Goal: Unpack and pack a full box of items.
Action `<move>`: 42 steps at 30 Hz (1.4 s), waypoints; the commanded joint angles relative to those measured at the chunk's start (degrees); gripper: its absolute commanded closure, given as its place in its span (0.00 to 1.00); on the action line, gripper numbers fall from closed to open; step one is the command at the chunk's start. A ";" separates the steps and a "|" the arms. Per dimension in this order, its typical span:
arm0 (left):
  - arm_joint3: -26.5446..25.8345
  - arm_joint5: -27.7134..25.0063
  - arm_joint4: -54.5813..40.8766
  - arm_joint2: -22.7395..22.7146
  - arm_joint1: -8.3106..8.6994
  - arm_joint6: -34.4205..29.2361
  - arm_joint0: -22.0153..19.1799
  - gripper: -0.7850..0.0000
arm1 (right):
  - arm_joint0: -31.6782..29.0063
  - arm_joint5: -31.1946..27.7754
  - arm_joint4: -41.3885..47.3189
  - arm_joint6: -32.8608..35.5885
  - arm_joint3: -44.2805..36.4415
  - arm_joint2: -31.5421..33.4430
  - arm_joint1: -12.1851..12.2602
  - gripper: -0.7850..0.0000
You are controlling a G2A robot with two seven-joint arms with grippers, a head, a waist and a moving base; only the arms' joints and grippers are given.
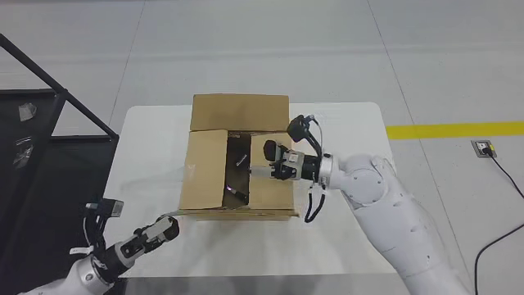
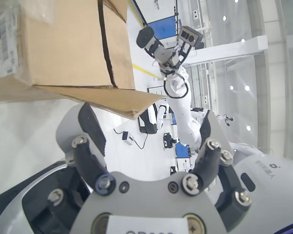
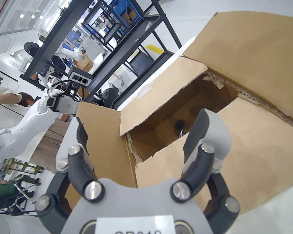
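Two grippers, both open and empty: right gripper hovers above the one cardboard box, left gripper near its front-left corner. Box sits mid table, flaps part-open, at least two small items inside, one dark, one silvery. One white label, print unreadable.

right arm: white, smooth, round shell
wrist cable: black, looped
left gripper: grey plate, black fingers, silver screws
right gripper: grey plate, black pads, white label
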 commanded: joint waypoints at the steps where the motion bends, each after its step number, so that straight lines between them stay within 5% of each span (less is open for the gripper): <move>1: -0.36 1.02 1.23 1.16 -0.05 2.20 -0.81 0.00 | 0.15 0.01 0.51 0.07 1.45 -0.09 -0.03 0.00; 8: -0.46 4.91 2.34 4.74 -0.21 6.85 -3.49 0.00 | 0.15 0.01 0.51 0.07 1.45 -0.09 -0.03 0.00; 15: -0.11 7.06 2.06 7.06 -0.30 9.38 -5.47 0.00 | -2.20 14.18 -1.94 -15.51 0.51 2.10 -0.54 0.00; 24: 0.26 8.52 0.29 8.69 -0.52 13.46 -7.55 0.00 | 7.53 20.60 6.06 -18.83 18.80 0.49 -2.93 0.00; 33: 2.83 12.45 3.11 13.59 -0.88 17.91 -12.48 0.00 | 17.74 16.97 11.10 -20.00 38.74 -3.51 -6.65 0.00; 42: 5.87 13.98 3.70 16.00 -1.16 20.35 -15.51 0.00 | 23.36 10.53 15.21 -18.20 50.48 -5.60 -10.18 0.00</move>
